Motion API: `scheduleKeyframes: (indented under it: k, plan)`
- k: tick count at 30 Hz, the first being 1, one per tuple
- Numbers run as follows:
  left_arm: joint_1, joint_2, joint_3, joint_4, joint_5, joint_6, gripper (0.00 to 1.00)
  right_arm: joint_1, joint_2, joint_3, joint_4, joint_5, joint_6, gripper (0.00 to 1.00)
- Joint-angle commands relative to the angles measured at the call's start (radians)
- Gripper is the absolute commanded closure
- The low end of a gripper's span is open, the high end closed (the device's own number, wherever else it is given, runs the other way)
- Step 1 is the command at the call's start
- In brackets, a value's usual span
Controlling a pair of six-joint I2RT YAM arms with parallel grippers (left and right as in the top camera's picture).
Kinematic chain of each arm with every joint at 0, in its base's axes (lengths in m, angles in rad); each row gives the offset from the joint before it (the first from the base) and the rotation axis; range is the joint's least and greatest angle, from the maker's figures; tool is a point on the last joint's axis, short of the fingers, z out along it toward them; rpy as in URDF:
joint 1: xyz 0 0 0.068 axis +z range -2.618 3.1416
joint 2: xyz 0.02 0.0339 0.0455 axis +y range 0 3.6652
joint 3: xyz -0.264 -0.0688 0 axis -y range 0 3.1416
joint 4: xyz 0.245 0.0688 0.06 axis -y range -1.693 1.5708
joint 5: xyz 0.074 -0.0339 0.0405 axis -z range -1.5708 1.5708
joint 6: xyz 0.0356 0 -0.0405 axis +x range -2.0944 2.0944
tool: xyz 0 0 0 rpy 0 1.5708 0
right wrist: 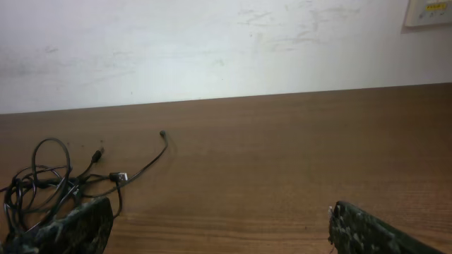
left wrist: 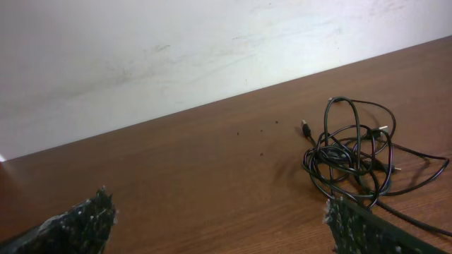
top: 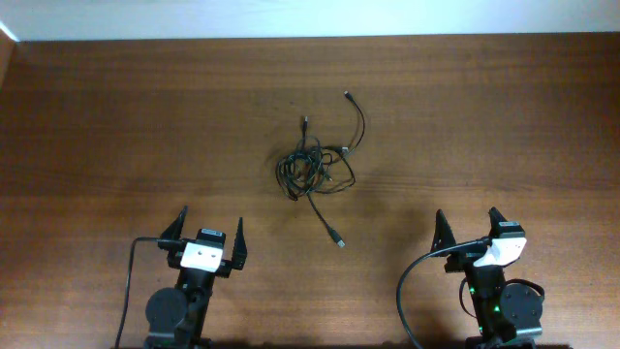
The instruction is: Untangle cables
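Observation:
The cables [top: 316, 167] lie in a knotted black clump at the middle of the wooden table, with loose ends and small plugs running up-right and down-right. The clump also shows in the left wrist view [left wrist: 349, 156] at the right and in the right wrist view [right wrist: 49, 180] at the left. My left gripper [top: 207, 231] is open and empty, near the front edge, left of and below the clump. My right gripper [top: 469, 228] is open and empty, right of and below the clump. Neither touches the cables.
A white wall [left wrist: 176, 49] rises behind the table's far edge [top: 310, 39]. A small white wall plate [right wrist: 431, 12] shows at the top right of the right wrist view. Thick black arm cables [top: 412, 291] run beside the bases.

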Motion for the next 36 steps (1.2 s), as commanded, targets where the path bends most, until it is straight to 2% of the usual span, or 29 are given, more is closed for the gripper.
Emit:
scheduleKeyframes:
  k: [1, 18, 24, 28, 30, 32, 36]
  plan:
    - [0.006, -0.008, -0.006, -0.001, -0.007, 0.012, 0.01, -0.007, 0.003, -0.005, -0.006, 0.009, 0.0, 0.01]
    - [0.006, -0.008, -0.006, 0.01, -0.005, 0.012, 0.01, -0.007, 0.003, -0.005, -0.006, 0.008, 0.0, 0.01]
    - [0.006, 0.0, 0.05, -0.004, 0.087, -0.023, 0.01, -0.007, 0.003, -0.005, -0.006, 0.009, 0.0, 0.01]
    - [0.006, 0.157, 0.301, -0.17, 0.117, -0.037, 0.01, -0.007, 0.003, -0.005, -0.006, 0.008, 0.0, 0.01]
    - [0.006, 0.335, 0.497, -0.269, 0.189, -0.037, 0.01, -0.007, 0.003, -0.005, -0.006, 0.009, 0.0, 0.01]
    - [0.005, 0.447, 0.608, -0.3, 0.231, -0.037, 0.01, -0.007, 0.003, -0.005, -0.006, 0.009, 0.0, 0.01]
    - [-0.088, 0.882, 0.945, -0.441, 0.238, -0.037, 0.01, -0.007, 0.003, -0.005, -0.006, 0.008, 0.0, 0.01]
